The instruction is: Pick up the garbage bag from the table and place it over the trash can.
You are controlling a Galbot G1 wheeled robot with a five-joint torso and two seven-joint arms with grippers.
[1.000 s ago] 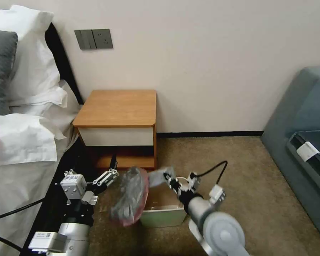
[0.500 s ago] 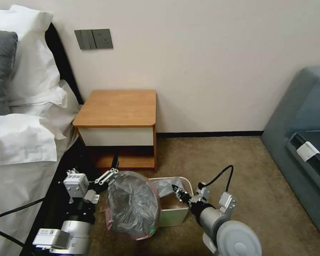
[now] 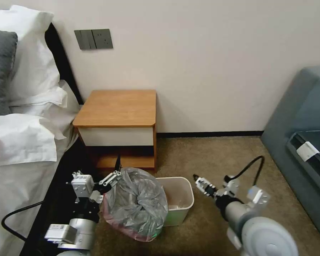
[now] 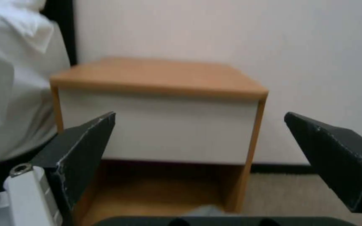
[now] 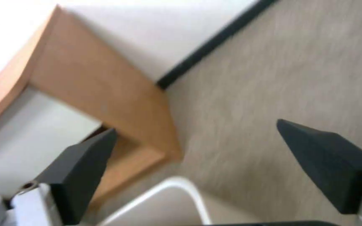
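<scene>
**Listener:** Two arms, you said. Where do they sit from the head camera?

**Operator:** Both are low in the view, well above the carpet. My left gripper (image 3: 112, 176) is beside the bed (image 3: 21, 142), its fingers spread, right against the upper left edge of the garbage bag (image 3: 137, 204). I cannot tell whether they touch the plastic. The bag is a crumpled grey mound with a pinkish rim, puffed up and lying over the left end of the trash can (image 3: 179, 199). The bin's right part is uncovered, with its cream rim and inside showing. My right gripper (image 3: 201, 184) hangs just right of the bin, clear of it and holding nothing. The table (image 3: 119, 106) stands behind the bin against the wall, its orange-brown top bare.

**Listener:** And the left wrist camera?

**Operator:** Here the left gripper (image 4: 198, 150) has two dark fingers (image 4: 85, 150) set wide apart, with nothing between them. Beyond them I see the table (image 4: 160, 78) head on: wooden top, white front panel, low shelf. White bedding (image 4: 13, 78) fills one side.

**Listener:** The right wrist camera?

**Operator:** The right gripper (image 5: 193, 163) is also wide apart and empty. Between its fingers (image 5: 80, 169) I see carpet (image 5: 273, 78) and a curved stretch of the trash can (image 5: 181, 191) rim. A corner of the table (image 5: 105, 88) sits farther off, next to the dark skirting.
</scene>
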